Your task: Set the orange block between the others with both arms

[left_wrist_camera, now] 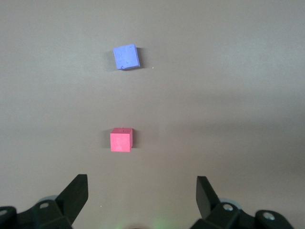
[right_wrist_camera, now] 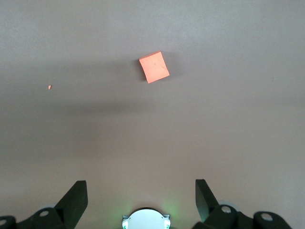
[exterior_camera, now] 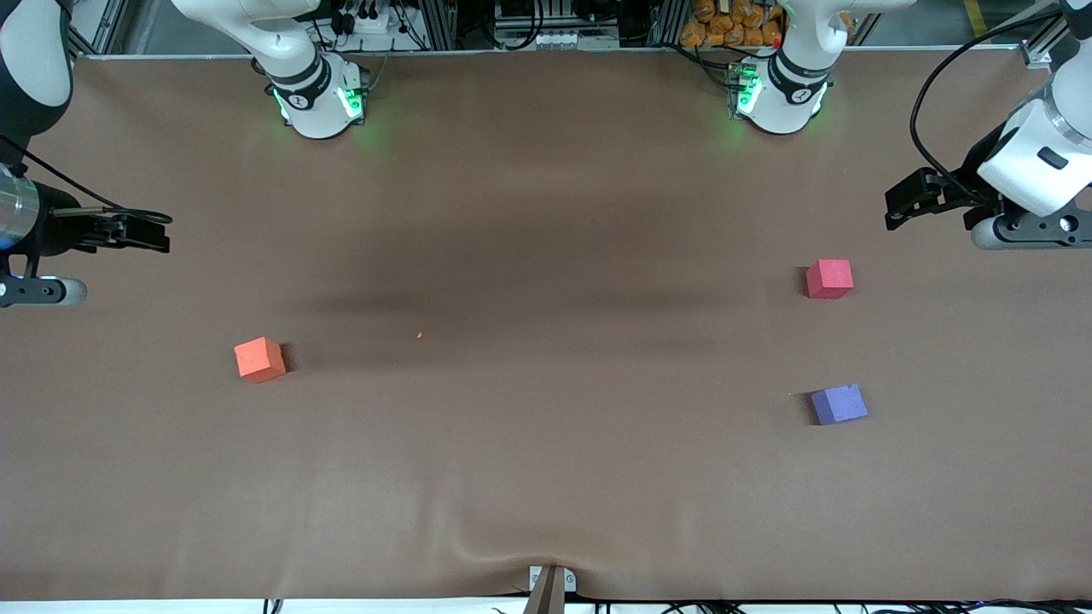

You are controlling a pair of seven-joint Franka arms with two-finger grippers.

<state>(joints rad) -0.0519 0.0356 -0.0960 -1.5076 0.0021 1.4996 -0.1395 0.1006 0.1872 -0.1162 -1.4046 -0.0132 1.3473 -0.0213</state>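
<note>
The orange block (exterior_camera: pixel 259 359) (right_wrist_camera: pixel 154 67) lies on the brown table toward the right arm's end. At the left arm's end sit the two others: a pinkish-red cube (exterior_camera: pixel 829 279) (left_wrist_camera: pixel 121 140) and, nearer the front camera, a purple cube (exterior_camera: pixel 839 404) (left_wrist_camera: pixel 126 57). My right gripper (exterior_camera: pixel 158 230) (right_wrist_camera: pixel 141 191) hangs open and empty above the table's edge at its own end, well apart from the orange block. Up in the air at the other end, my left gripper (exterior_camera: pixel 896 209) (left_wrist_camera: pixel 142 188) is open too, holding nothing, well apart from the pinkish-red cube.
A tiny orange crumb (exterior_camera: pixel 420 335) lies on the brown cloth between the blocks. Both arm bases (exterior_camera: pixel 317 101) (exterior_camera: pixel 778 94) stand along the table's back edge. A small bracket (exterior_camera: pixel 551 584) sits at the table's front edge.
</note>
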